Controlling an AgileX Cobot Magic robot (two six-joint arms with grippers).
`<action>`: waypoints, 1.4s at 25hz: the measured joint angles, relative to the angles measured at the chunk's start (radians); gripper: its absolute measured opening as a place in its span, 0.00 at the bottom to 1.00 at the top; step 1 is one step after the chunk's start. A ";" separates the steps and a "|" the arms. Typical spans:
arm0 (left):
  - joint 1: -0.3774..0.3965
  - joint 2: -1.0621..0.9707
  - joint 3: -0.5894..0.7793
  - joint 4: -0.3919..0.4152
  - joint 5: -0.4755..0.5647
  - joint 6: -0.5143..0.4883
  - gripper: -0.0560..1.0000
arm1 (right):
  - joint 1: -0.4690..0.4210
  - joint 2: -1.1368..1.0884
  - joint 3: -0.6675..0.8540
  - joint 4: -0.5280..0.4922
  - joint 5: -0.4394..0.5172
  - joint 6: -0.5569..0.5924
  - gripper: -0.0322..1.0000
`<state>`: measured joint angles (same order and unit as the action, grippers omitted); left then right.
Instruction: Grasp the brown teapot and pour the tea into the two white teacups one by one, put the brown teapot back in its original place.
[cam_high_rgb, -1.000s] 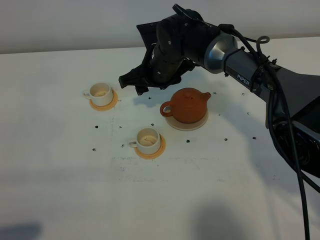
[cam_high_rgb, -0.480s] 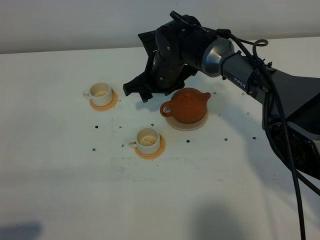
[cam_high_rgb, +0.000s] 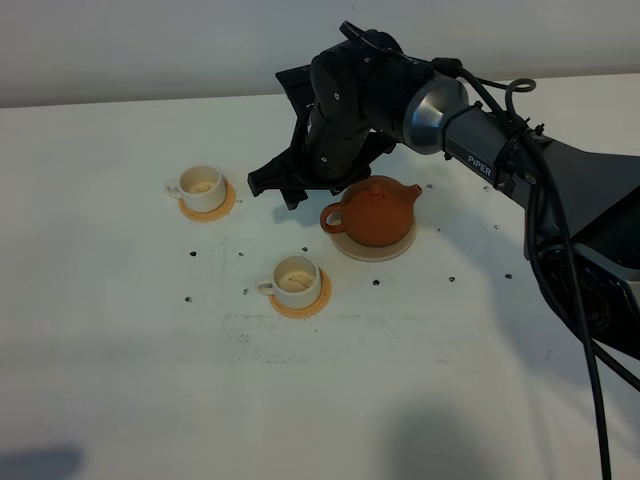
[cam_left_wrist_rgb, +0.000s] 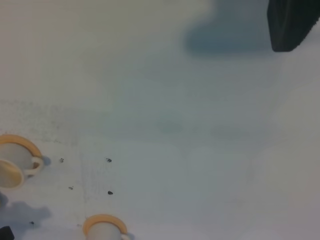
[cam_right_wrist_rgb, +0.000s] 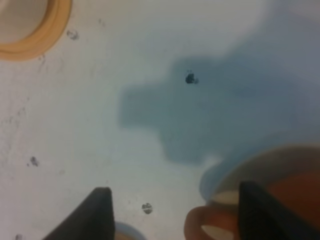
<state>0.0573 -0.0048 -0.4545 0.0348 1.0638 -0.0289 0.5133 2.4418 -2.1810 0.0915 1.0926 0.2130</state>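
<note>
White far teacup (cam_high_rgb: 203, 184) sits on an orange coaster (cam_high_rgb: 222, 205), leftmost on the table (cam_high_rgb: 120, 330). My right gripper (cam_high_rgb: 270, 187) hangs above the table between that cup and the brown teapot (cam_high_rgb: 378, 212); fingers (cam_right_wrist_rgb: 95, 216) about half open, nothing held. Near teacup (cam_high_rgb: 297, 279) rests on a second orange coaster (cam_high_rgb: 315, 300). Teapot upright, lid on, seated on the pale cream disc (cam_high_rgb: 385, 250), loop handle turned toward my fingers, apart from them. My left gripper (cam_left_wrist_rgb: 292, 25): only a dark corner shows, jaw state not readable.
</note>
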 joint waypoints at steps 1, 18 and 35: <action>0.000 0.000 0.000 0.000 0.000 0.000 0.39 | 0.000 0.000 0.000 0.001 0.000 -0.002 0.53; 0.000 0.000 0.000 0.000 0.000 0.000 0.39 | 0.000 0.000 0.004 0.039 0.016 -0.050 0.53; 0.000 0.000 0.000 0.000 0.000 0.000 0.39 | 0.000 0.000 0.006 0.051 0.041 -0.099 0.53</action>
<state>0.0573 -0.0048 -0.4545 0.0348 1.0638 -0.0289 0.5131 2.4418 -2.1753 0.1428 1.1332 0.1137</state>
